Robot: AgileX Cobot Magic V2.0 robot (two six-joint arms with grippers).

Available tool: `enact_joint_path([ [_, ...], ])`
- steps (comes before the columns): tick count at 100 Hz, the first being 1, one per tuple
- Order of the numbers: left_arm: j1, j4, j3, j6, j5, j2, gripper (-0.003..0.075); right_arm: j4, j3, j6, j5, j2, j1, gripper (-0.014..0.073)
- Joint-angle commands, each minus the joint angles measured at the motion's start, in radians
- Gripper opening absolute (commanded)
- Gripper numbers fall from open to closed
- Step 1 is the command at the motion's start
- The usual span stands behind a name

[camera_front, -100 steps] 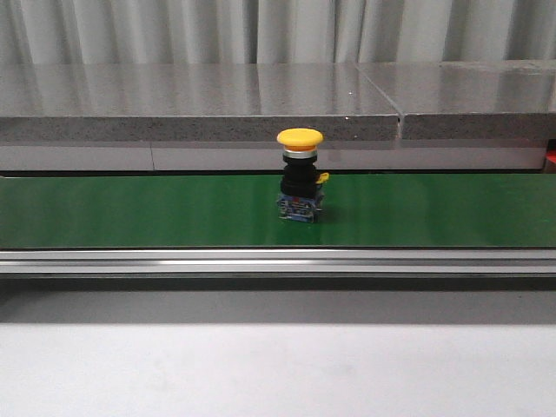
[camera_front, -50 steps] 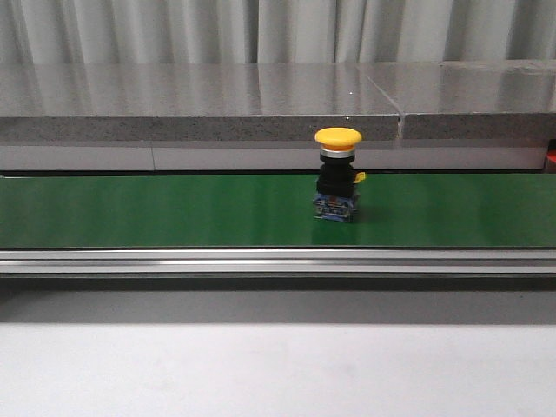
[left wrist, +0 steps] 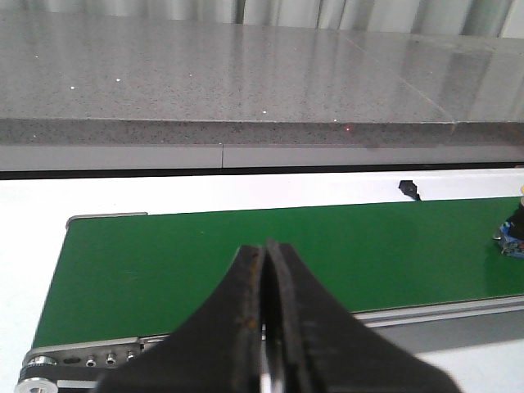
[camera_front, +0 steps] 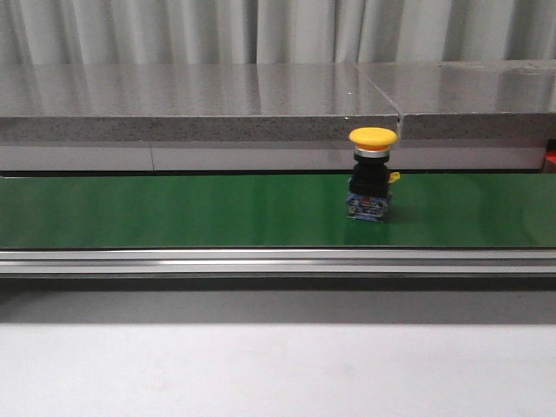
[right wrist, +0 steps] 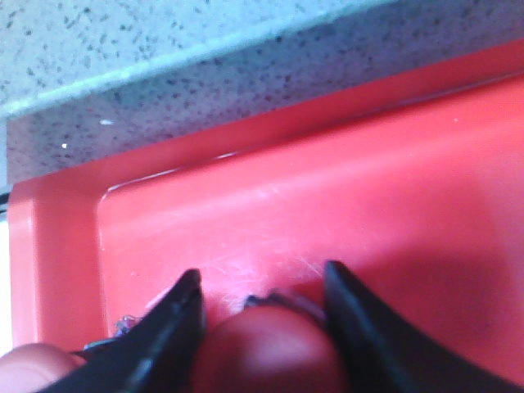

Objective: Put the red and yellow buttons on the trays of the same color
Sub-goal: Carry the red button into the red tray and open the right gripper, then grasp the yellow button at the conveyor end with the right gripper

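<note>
Green belt point(camera_front: 174, 213) carries the yellow button point(camera_front: 372, 178) upright; left gripper point(left wrist: 264, 327) is pressed together, while right gripper point(right wrist: 262, 315) is opening around a red button point(right wrist: 270, 352) in the red tray point(right wrist: 368, 196).

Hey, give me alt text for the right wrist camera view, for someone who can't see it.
Close-up of the right gripper with its two dark fingers on either side of a red button, just above the floor of a red tray. A second red rounded shape sits at the frame's corner, and a speckled grey stone ledge lies beyond the tray.
</note>
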Motion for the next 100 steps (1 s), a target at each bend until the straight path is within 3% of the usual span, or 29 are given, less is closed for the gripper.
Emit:
enact_joint_path([
  [1, -0.009, -0.009, -0.025, -0.001, -0.067, 0.010, -0.0019, 0.021, -0.034, -0.004, -0.030, -0.067, -0.004, 0.0559],
  [10, -0.009, -0.009, -0.025, -0.001, -0.067, 0.010, -0.0019, 0.021, -0.034, -0.004, -0.030, -0.085, -0.004, 0.0640],
  [34, -0.009, -0.009, -0.025, -0.001, -0.067, 0.010, -0.0019, 0.021, -0.035, -0.004, 0.034, -0.182, -0.012, 0.0635],
  [66, -0.009, -0.009, -0.025, -0.001, -0.067, 0.010, -0.0019, 0.038, -0.015, 0.005, 0.220, -0.367, -0.011, 0.0635],
  [100, -0.009, -0.009, -0.025, -0.001, -0.067, 0.010, -0.0019, 0.062, 0.319, 0.001, 0.183, -0.660, -0.005, 0.0635],
])
